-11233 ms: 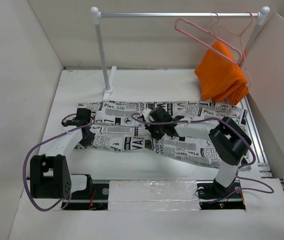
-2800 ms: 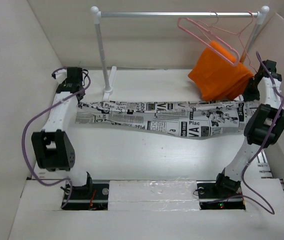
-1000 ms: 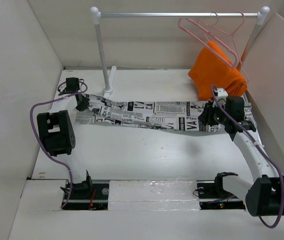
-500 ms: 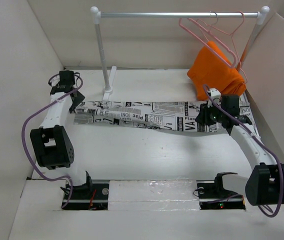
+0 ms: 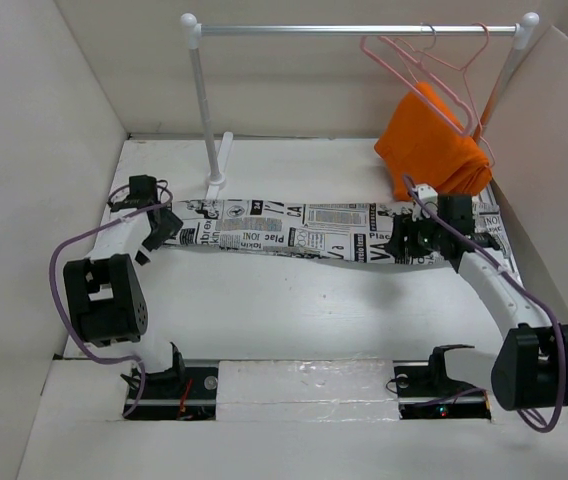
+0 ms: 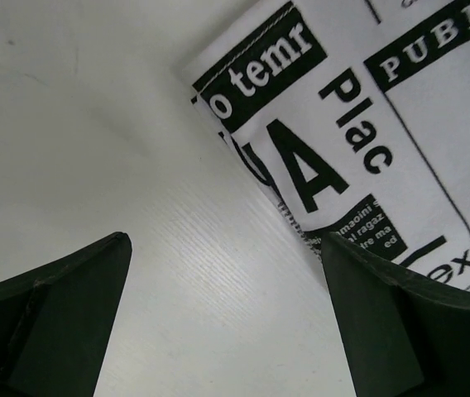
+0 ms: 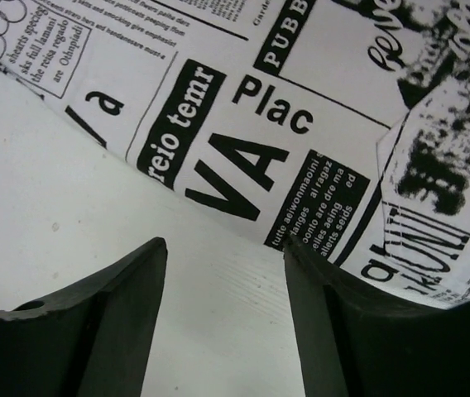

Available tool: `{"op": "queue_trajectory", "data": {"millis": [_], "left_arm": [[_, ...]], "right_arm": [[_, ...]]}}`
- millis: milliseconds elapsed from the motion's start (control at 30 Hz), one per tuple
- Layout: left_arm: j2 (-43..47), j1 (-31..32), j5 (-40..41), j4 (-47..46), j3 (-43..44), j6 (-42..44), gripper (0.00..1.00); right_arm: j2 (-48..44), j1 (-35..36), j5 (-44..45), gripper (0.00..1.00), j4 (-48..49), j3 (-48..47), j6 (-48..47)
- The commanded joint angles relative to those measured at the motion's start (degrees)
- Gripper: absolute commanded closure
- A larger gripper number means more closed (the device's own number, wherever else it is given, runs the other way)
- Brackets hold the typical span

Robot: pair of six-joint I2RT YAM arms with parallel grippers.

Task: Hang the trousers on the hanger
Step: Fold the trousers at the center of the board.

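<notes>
Well, I see the orange cloth (image 5: 434, 145) hanging at the worktop's (image 5: 284, 310) far right corner. The trousers (image 5: 304, 228) lie flat, long axis left-right, their ends by the left end effector (image 5: 154, 232) and right end effector (image 5: 404, 240), both spread and empty.

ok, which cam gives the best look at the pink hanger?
Top external: the pink hanger hangs from the rail at upper right, most of its outline visible. Both wrist views look down at the trousers and table; no hanger in them.
</notes>
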State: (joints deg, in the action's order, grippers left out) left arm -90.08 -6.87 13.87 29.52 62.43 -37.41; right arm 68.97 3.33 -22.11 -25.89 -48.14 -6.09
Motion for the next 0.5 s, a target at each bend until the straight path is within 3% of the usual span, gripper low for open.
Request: {"op": "queue_trajectory", "data": {"millis": [0,233,367,467], "left_arm": [[0.1,-0.2,-4.4,-3.8,-3.6,-1.2,0.05],[-6.2,-0.2,-6.6,-9.8,-5.1,-4.7,0.05],[-8.9,-0.2,-6.0,-10.6,-4.0,-5.1,0.05],[-10.8,-0.2,-4.0,-10.7,-3.0,-5.8,0.12]], "right_arm": [[-2.9,-2.4,1.4,0.35,2.0,4.5,4.1],[-3.0,-22.3,-7.8,0.29,9.7,14.1,12.7],[-1.1,-26.2,-9.5,0.24,14.3,16.1,16.7],[2.3,-26.7,-9.6,0.24,21.9,18.4,22.2]]}}
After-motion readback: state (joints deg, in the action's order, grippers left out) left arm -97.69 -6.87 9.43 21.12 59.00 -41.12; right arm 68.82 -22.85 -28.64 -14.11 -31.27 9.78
